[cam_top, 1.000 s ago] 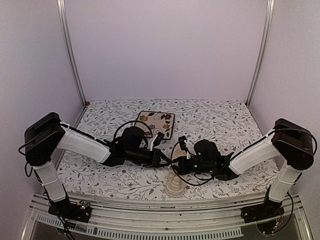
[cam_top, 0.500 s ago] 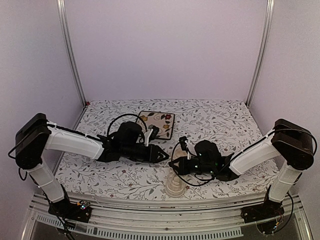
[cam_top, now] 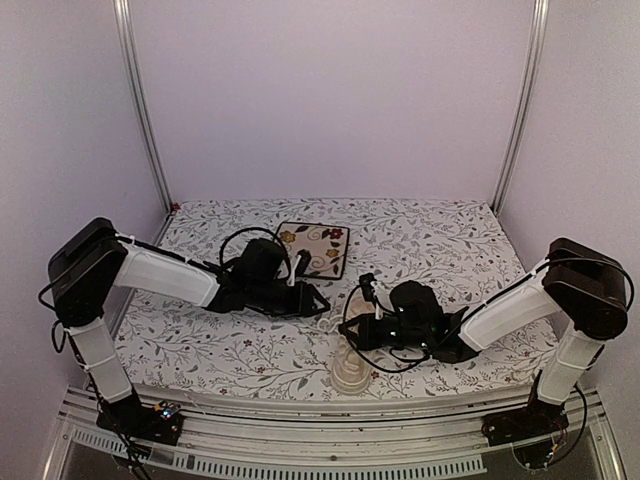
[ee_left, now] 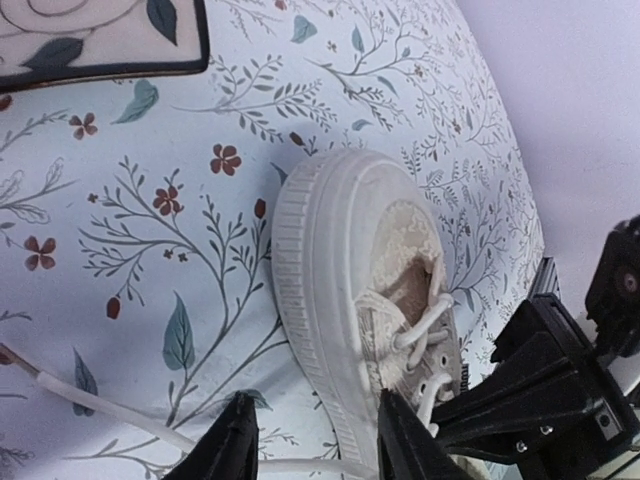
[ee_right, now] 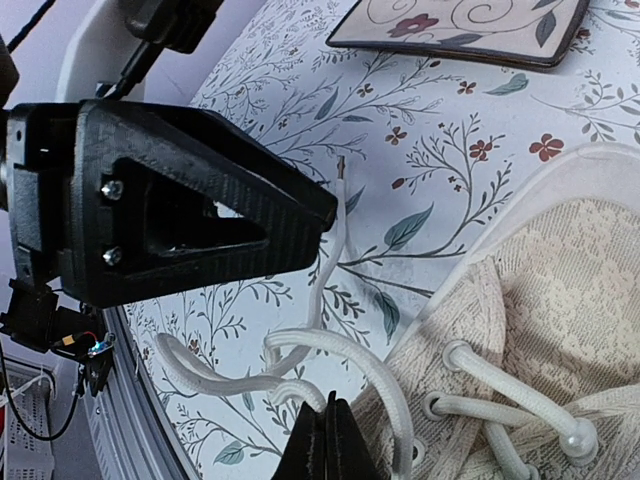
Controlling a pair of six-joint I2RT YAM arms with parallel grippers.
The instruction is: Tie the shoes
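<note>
The cream sneaker [cam_top: 350, 372] lies near the table's front edge, between the arms. In the left wrist view the shoe [ee_left: 345, 270] lies just ahead of my open left gripper [ee_left: 315, 452], and a loose lace [ee_left: 110, 408] runs across the cloth between the fingers. In the top view the left gripper [cam_top: 316, 301] is above and left of the shoe. My right gripper [ee_right: 325, 440] is shut, its tips pinching a lace [ee_right: 285, 388] beside the shoe's eyelets [ee_right: 445, 355]. In the top view the right gripper [cam_top: 352, 335] sits just over the shoe.
A square floral plate [cam_top: 313, 247] with a dark rim lies behind the left gripper; it also shows in the left wrist view [ee_left: 90, 40] and the right wrist view [ee_right: 470, 25]. The floral tablecloth [cam_top: 450, 250] covers the table. Purple walls enclose it.
My left gripper has drawn back a little, away from the shoe and the right gripper, and its arm has shifted. The right gripper has hardly moved.
</note>
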